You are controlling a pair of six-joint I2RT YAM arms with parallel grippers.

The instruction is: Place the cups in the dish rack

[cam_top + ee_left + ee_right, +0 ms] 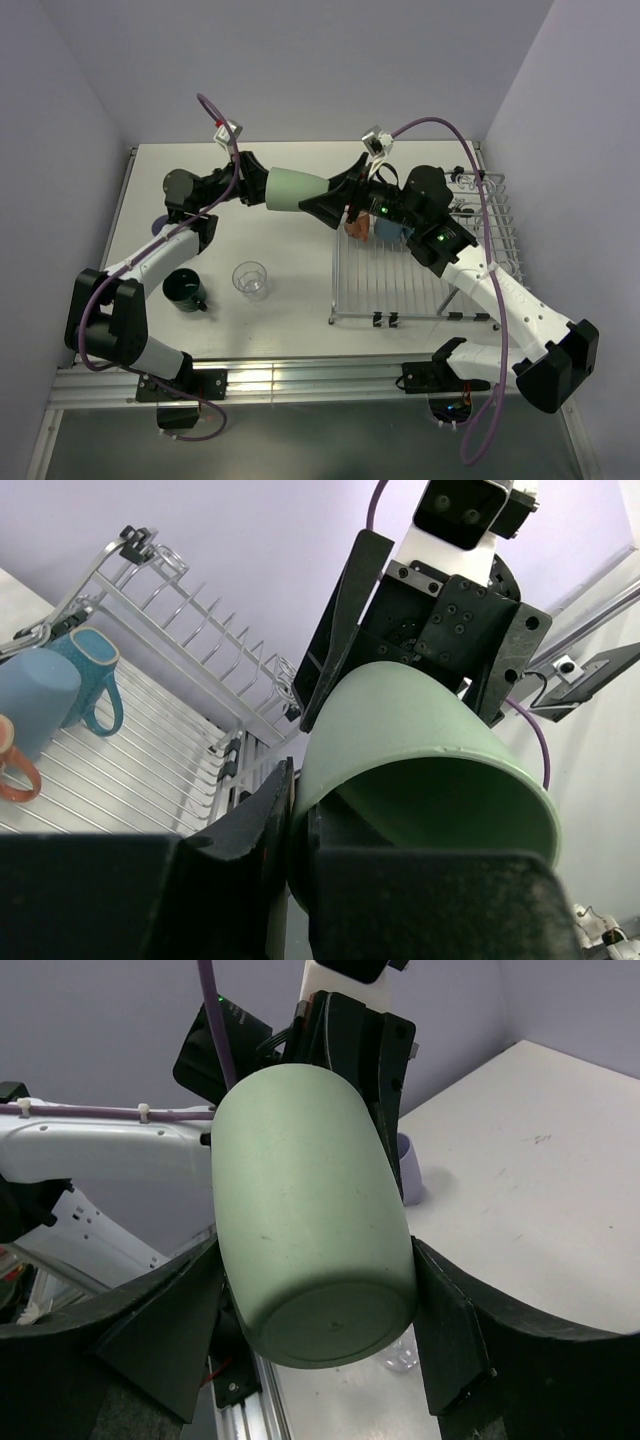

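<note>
A pale green cup [293,188] hangs in the air left of the dish rack [400,285], on its side. My left gripper [258,185] is shut on its rim, one finger inside and one outside [262,815]. My right gripper [335,205] spans the cup's base [310,1220], with both fingers [440,1320] against its sides. An orange cup [355,229] and a light blue cup [388,230] lie at the rack's far left, and both also show in the left wrist view [40,700]. A dark green mug [185,290] and a clear glass tumbler [250,279] stand on the table at the left.
A lavender cup [160,225] sits half hidden behind the left arm; it also shows in the right wrist view [408,1165]. The rack's raised wire side section [490,215] is at the right, near the wall. Purple cables loop over both arms.
</note>
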